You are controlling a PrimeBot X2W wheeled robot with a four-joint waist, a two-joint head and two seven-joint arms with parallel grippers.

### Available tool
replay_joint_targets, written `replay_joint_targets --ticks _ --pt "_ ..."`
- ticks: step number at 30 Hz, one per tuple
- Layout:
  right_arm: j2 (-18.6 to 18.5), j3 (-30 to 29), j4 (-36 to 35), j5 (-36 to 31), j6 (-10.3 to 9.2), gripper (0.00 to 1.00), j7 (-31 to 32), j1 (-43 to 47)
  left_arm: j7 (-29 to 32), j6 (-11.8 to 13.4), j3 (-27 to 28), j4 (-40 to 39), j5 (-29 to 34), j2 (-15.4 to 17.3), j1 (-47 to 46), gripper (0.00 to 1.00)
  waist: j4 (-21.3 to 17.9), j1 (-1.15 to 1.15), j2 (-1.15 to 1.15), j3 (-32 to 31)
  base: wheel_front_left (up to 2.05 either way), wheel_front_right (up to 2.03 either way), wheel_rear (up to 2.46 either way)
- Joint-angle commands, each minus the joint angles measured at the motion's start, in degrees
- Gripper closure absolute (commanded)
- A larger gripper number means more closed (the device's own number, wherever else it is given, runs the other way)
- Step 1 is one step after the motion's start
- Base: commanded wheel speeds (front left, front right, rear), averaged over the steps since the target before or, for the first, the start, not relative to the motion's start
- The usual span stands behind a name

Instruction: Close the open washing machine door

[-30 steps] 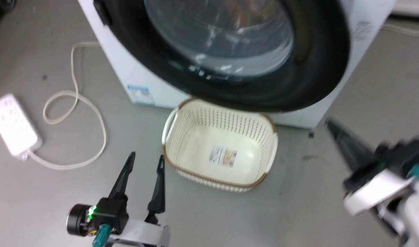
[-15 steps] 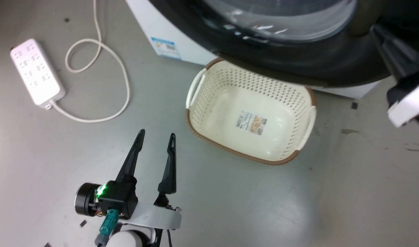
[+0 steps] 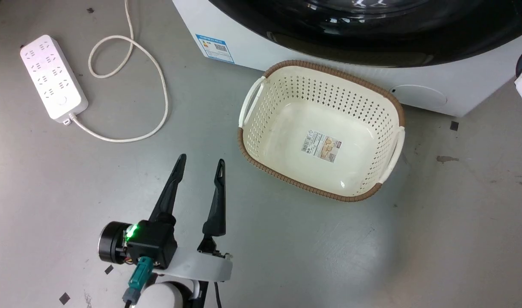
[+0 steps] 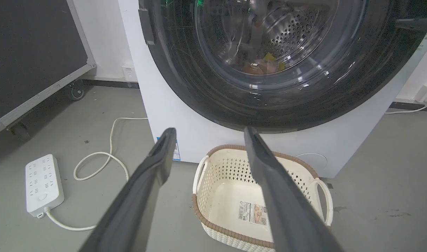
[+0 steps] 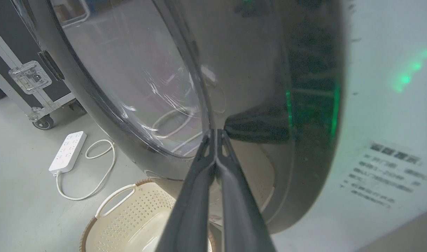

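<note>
The washing machine door [image 3: 372, 47], a glossy black rim around bulging glass, lies close against the white washing machine [image 3: 244, 55]. I cannot tell if it is latched. In the left wrist view the door [image 4: 199, 87] looks flush, with the steel drum behind the glass. My right gripper [image 5: 216, 131] is shut, holding nothing, its tips pressed on the door [image 5: 304, 105] where glass meets rim. One of its fingers [image 4: 414, 24] shows at the door's upper right. My left gripper [image 3: 201, 159] hangs open and empty over the floor, left of the basket.
A cream perforated basket [image 3: 252, 141] stands on the grey floor just in front of the machine. A white power strip [image 3: 51, 77] with a looped cord [image 3: 158, 85] lies to the left. A black wheeled flight case [image 4: 31, 63] stands at the far left.
The door has swung back toward the machine and no longer overhangs the basket. My right gripper moved with it to the right edge. The head view shifted; the left gripper stayed open.
</note>
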Motion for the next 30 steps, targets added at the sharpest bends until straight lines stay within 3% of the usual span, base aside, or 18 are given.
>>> replay_joint_targets --ticks 1,6,7,8,9,14,20,25,30 --pt "-1.0 -0.6 2.2 0.7 -0.65 1.00 -1.0 -2.0 -0.2 0.6 -0.1 0.2 -0.2 0.0 -0.6 0.00 -0.4 0.00 0.00 -0.9 0.00 0.00 0.00" --pt "-0.3 1.6 2.4 0.7 -0.65 1.00 -4.2 0.6 -0.2 0.2 0.7 1.0 -0.5 0.0 -0.1 0.00 -1.5 0.00 0.00 -4.0 0.00 0.00 0.00" --pt "-0.3 2.1 2.2 0.4 -0.65 0.85 -5.1 1.6 -0.2 0.1 1.0 1.1 -0.7 0.0 0.0 0.00 -1.8 0.00 0.00 -4.9 0.00 0.00 0.00" --pt "-0.3 2.2 2.0 0.4 -0.65 0.51 -6.3 2.7 -0.2 -0.1 1.3 1.3 -0.8 0.0 0.2 0.00 -2.1 0.00 0.00 -5.8 0.00 0.00 0.00" --pt "0.0 2.1 1.9 0.4 -0.65 0.00 -7.5 3.9 -0.2 -0.2 1.5 1.6 -0.9 0.0 0.3 0.00 -2.5 0.00 0.00 -6.9 0.00 0.00 0.00" --pt "0.8 1.5 -0.8 -2.1 -0.65 0.00 -10.9 11.4 -0.2 -1.1 3.0 3.1 -1.6 0.0 1.6 0.00 -5.1 0.00 0.00 -12.1 0.00 0.00 0.00" --pt "4.3 -5.4 -8.3 -8.8 -0.65 0.00 -11.7 23.6 -0.2 -2.5 4.4 4.7 -1.6 0.0 3.4 0.00 -8.3 0.00 0.00 -17.1 0.00 0.00 0.00" --pt "11.2 -16.1 -17.4 -16.8 -0.65 0.00 -11.8 36.0 -0.2 -3.6 5.8 6.0 -1.2 0.0 4.5 0.00 -10.7 0.00 0.00 -19.8 0.00 0.00 0.00" --pt "19.1 -22.5 -25.1 -24.7 -0.65 0.00 -11.8 46.8 -0.2 -4.1 6.9 7.5 -0.9 0.0 5.5 0.00 -12.4 0.00 0.00 -21.5 0.00 0.00 0.00"
